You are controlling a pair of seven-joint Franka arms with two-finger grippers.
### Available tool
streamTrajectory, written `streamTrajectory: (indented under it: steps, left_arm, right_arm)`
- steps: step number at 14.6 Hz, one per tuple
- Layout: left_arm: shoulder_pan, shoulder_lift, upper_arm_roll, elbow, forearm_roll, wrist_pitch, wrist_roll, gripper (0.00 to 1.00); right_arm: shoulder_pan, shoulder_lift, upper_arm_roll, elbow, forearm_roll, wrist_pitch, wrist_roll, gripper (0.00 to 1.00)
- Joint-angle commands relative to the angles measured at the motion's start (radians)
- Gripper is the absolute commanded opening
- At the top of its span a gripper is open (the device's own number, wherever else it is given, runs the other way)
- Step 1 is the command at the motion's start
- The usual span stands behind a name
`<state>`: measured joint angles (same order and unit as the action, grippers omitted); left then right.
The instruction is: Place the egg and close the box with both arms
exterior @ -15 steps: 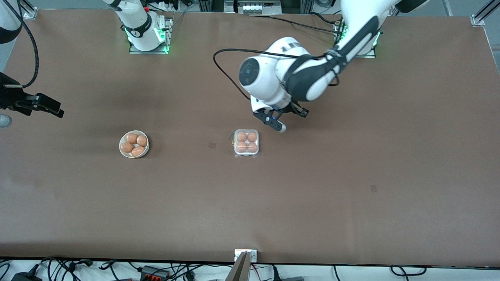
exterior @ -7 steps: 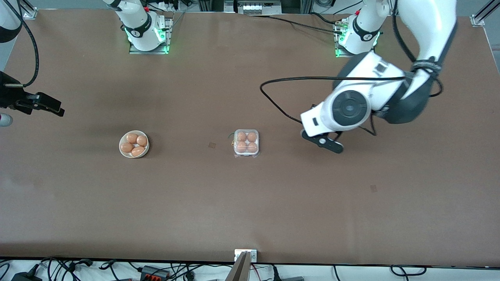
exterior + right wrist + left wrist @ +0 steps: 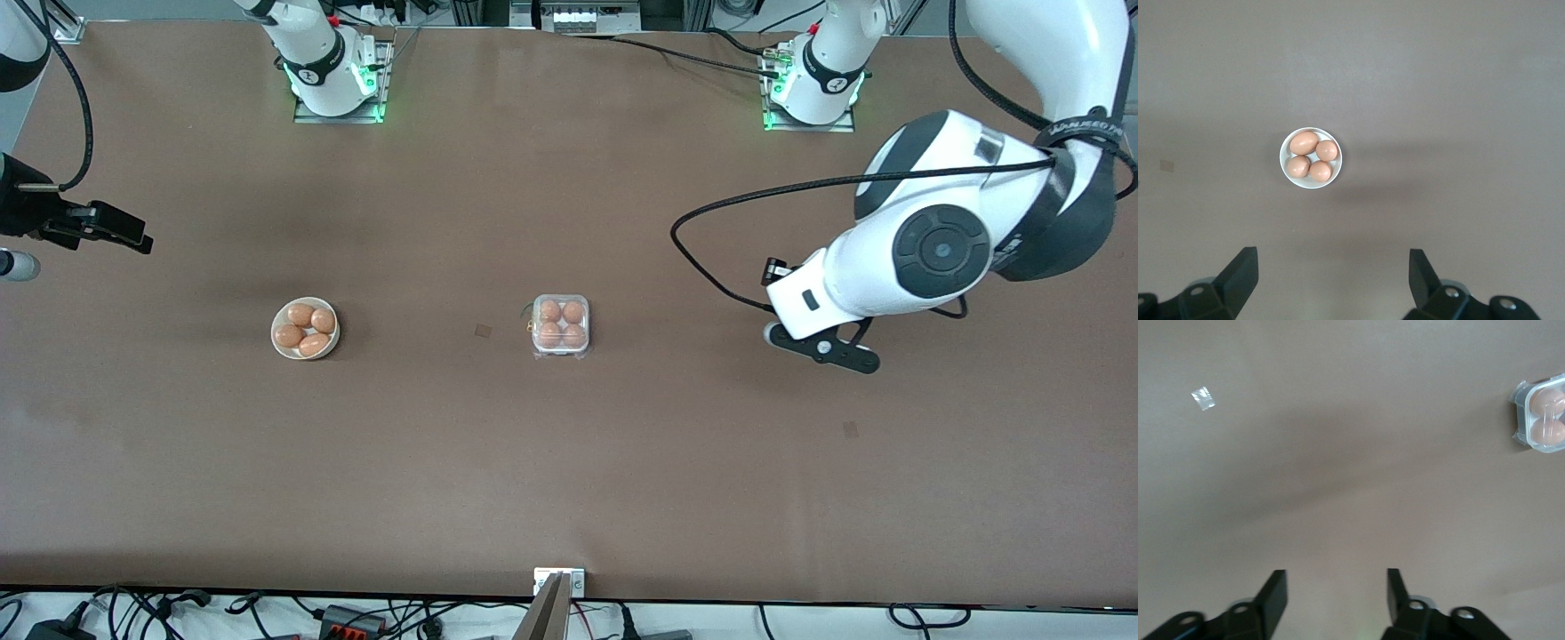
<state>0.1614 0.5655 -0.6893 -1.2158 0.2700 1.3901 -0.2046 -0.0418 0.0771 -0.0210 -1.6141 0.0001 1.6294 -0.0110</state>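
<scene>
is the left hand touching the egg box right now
Apart. The front view shows the left hand over bare table, a wide brown gap toward the left arm's end from the box.

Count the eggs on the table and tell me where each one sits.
8. Four fill the cells of the box at mid-table, under its shut lid. Four lie in the white bowl toward the right arm's end. Nothing seems to hide more.

The box [image 3: 560,326] sits mid-bench [image 3: 622,471] with four eggs [image 3: 561,324] in it. The bowl [image 3: 305,328] sits beside the box, toward the right arm's end.
</scene>
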Motion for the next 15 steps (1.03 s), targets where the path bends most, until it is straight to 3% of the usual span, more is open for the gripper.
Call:
streamTrajectory:
  steps: [1,5,7,10,13,15]
  left_arm:
    - [0.05,-0.026,-0.009,-0.002,-0.021,-0.014,0.025,1.0]
    - [0.098,-0.082,0.022,0.053,-0.035,-0.013,0.036,1.0]
    - [0.092,-0.148,0.143,0.033,-0.168,-0.011,0.037,1.0]
    - [-0.015,-0.249,0.4,-0.045,-0.363,0.016,0.04,1.0]
    - [-0.129,-0.389,0.56,-0.216,-0.354,0.145,0.045,1.0]
    - [-0.161,-0.505,0.591,-0.382,-0.274,0.258,0.117,1.0]
  right_arm:
    - [-0.021,-0.013,0.018,0.003,-0.009,-0.01,-0.014,1.0]
    - [-0.021,-0.013,0.018,0.003,-0.008,-0.01,-0.014,1.0]
    - [-0.02,-0.013,0.019,0.003,-0.006,-0.01,-0.014,1.0]
    - [-0.02,-0.013,0.019,0.003,-0.003,-0.01,-0.014,1.0]
    - [-0.02,-0.013,0.019,0.003,-0.002,-0.01,-0.012,1.0]
    - [-0.02,-0.013,0.019,0.003,-0.002,-0.01,-0.012,1.0]
